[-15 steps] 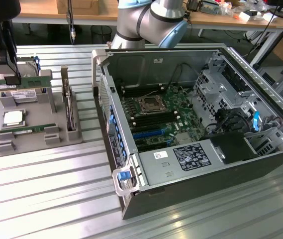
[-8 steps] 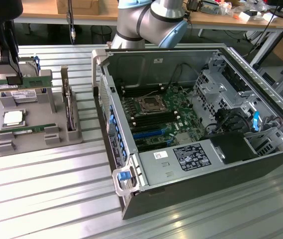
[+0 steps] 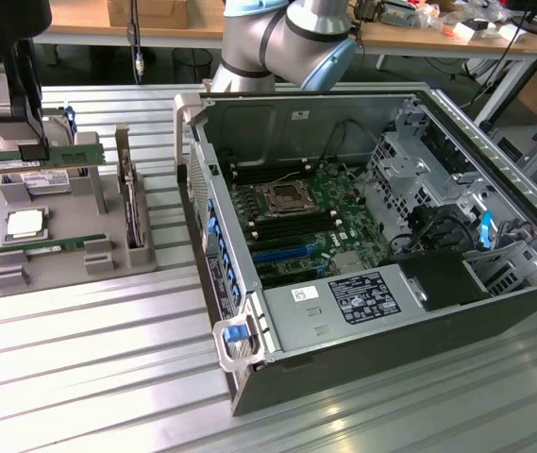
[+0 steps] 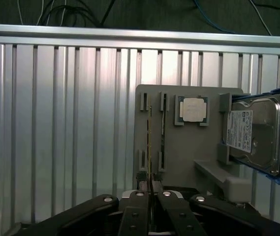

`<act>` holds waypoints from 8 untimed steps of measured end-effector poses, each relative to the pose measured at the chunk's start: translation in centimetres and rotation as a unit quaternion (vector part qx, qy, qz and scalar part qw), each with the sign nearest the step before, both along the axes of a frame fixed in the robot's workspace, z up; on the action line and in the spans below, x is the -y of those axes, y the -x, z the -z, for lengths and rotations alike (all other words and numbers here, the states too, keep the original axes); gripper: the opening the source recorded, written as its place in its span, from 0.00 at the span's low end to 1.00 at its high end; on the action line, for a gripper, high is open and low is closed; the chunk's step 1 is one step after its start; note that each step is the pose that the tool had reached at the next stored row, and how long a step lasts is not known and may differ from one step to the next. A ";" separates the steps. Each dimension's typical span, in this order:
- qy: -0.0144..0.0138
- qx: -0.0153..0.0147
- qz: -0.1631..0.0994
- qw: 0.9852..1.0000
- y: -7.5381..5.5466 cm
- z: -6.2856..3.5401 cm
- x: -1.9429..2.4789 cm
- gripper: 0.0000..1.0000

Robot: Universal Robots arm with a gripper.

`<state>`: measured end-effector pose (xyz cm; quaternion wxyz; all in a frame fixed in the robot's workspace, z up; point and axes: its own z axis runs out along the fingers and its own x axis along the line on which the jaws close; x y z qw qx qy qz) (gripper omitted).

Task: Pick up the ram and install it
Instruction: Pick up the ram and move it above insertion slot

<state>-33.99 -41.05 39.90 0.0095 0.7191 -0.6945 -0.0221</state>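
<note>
Two memory sticks appear at the exterior view's left: the ram (image 3: 70, 155) is clamped edgewise in the gripper (image 3: 34, 143) and hangs clear above the grey fixture tray (image 3: 60, 274), while a second stick (image 3: 46, 247) lies in its slot on the tray. You may judge the pick as done and the install as wholly left, since the ram is well apart from the open computer case (image 3: 495, 311). In the wrist view the gripper (image 4: 151, 191) grips the ram (image 4: 150, 142), seen edge-on as a thin line over the tray (image 4: 179, 157). On the tray, note the processor chip (image 3: 25, 224) near the second stick, and the hard drive (image 3: 132, 203) standing on edge at the back. Further right, the case lies open on the ribbed tabletop (image 3: 89, 377); its near wall (image 3: 195, 179) rises between tray and motherboard (image 3: 296, 231), so you should judge it the chief obstacle. Memory slots (image 3: 247, 203) flank the processor socket (image 3: 282, 196). At the far right, a drive cage (image 3: 410, 160) crowds the board.
</note>
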 end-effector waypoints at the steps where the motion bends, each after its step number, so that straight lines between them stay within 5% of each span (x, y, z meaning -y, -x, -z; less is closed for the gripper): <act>1: 0.000 0.000 0.000 1.000 -0.1 0.00 0.00 0.13; 5: 0.003 0.000 0.000 1.000 -0.7 0.00 0.00 0.13; 6: 0.007 0.000 0.000 1.000 -1.6 0.00 0.00 0.13; 8: 0.008 0.000 0.000 1.000 -1.8 0.00 0.00 0.13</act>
